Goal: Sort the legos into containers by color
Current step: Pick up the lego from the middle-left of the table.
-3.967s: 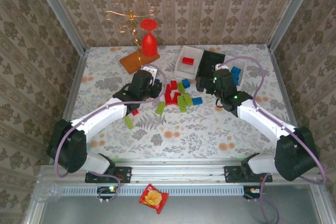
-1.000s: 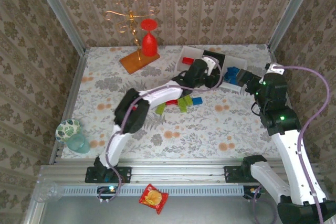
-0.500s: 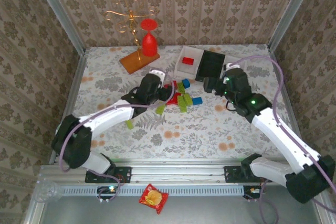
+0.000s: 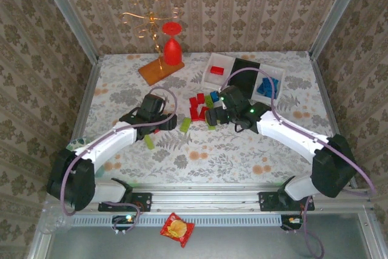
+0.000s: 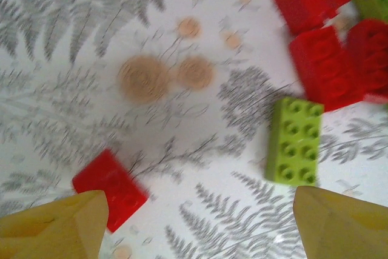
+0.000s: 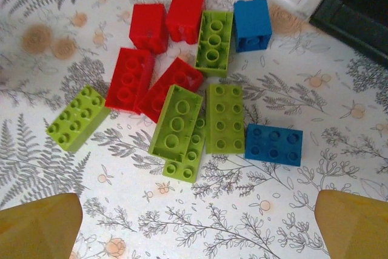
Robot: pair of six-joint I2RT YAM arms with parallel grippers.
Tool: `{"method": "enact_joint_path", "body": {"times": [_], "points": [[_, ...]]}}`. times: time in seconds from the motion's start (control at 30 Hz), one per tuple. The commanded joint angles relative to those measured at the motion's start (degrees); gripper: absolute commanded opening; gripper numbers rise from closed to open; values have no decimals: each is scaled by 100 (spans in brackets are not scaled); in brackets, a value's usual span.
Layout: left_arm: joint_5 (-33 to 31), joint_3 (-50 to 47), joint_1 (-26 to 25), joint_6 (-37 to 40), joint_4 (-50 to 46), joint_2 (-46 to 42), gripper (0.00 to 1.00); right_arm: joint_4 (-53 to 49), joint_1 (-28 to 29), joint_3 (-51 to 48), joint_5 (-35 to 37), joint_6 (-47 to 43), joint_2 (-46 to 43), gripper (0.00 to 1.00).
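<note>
left claw (image 5: 197,228) hung spread wide, empty, over the lone red plastic lego brick (image 5: 110,189), probably lining up a pick. right claw (image 6: 197,228) likewise gaped empty above the mixed-colour plastic lego pile (image 6: 176,119).

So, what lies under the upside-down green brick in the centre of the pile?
Under the upside-down green brick lies another lime green brick, studs up, with one end sticking out. The rest of it is covered, and whether anything else is beneath cannot be seen.

light: bright, even | shadows: soft | left wrist: blurred (motion)
</note>
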Motion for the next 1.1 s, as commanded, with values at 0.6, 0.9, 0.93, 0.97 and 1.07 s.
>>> {"method": "enact_joint_path", "body": {"times": [0.6, 0.9, 0.93, 0.97, 1.07], "points": [[51, 454, 780, -148, -302, 1289, 82, 566, -342, -247, 9, -227, 33, 100], [390, 557, 491, -354, -128, 1836, 73, 737, -500, -420, -182, -175, 45, 100], [375, 549, 456, -390, -117, 1848, 73, 744, -509, -424, -204, -161, 54, 100], [356, 541, 447, -414, -102, 1860, 72, 767, -518, -433, -229, -150, 67, 100], [233, 538, 230, -443, -59, 1869, 67, 785, -531, -416, -284, -144, 102, 100]]}}
